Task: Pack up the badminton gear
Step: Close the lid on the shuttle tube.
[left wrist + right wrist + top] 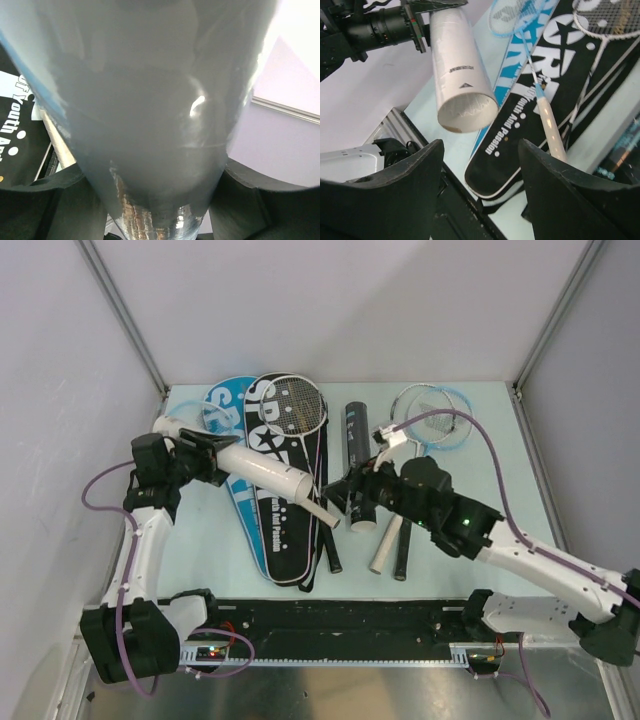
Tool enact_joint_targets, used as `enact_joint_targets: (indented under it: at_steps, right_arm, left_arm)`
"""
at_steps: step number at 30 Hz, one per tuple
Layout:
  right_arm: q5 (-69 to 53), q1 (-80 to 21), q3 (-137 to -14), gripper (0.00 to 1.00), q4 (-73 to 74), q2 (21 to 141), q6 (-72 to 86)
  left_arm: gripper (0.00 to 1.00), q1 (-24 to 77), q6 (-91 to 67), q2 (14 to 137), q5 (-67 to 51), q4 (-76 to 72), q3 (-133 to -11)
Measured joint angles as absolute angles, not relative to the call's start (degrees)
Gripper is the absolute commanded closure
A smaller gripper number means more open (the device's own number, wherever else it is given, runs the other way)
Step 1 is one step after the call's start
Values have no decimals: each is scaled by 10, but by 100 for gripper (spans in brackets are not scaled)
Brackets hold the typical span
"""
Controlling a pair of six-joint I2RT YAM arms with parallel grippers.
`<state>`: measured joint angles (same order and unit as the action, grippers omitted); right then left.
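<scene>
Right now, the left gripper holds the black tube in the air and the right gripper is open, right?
No: the left gripper holds the white tube, as the top view shows. The black tube lies on the table. The right gripper is open.

White and black robot arms: the left arm [138, 555] and the right arm [545, 565]
Both arms have smooth white tubes for bones and chunky black blocks at the joints. A thin purple cable [86, 496] loops along each one. A tiny green light [465, 523] glows on the right arm. Each arm stands on a black base [130, 640]. The right gripper [480, 150] has two thick, dull black fingers [395, 195] with rounded tops.
</scene>
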<state>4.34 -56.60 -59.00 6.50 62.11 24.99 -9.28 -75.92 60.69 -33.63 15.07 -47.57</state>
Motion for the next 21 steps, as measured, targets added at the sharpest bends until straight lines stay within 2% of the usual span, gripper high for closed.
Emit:
enact_joint_targets:
  at_steps: [4, 7, 13, 21]
  right_arm:
    - [45, -534, -592, 35, 144, 584, 296]
    - [62, -472, -592, 42, 210, 571, 339]
    - [138, -307, -561, 50, 336, 567, 413]
    - [130, -113, -465, 56, 378, 616, 388]
  left_arm:
    - [72, -93, -742, 607, -336, 151, -476]
    - [72, -93, -719, 605, -331, 151, -476]
    - [72, -93, -663, 577, -316, 151, -476]
    - [71, -86, -575, 539, -296, 149, -473]
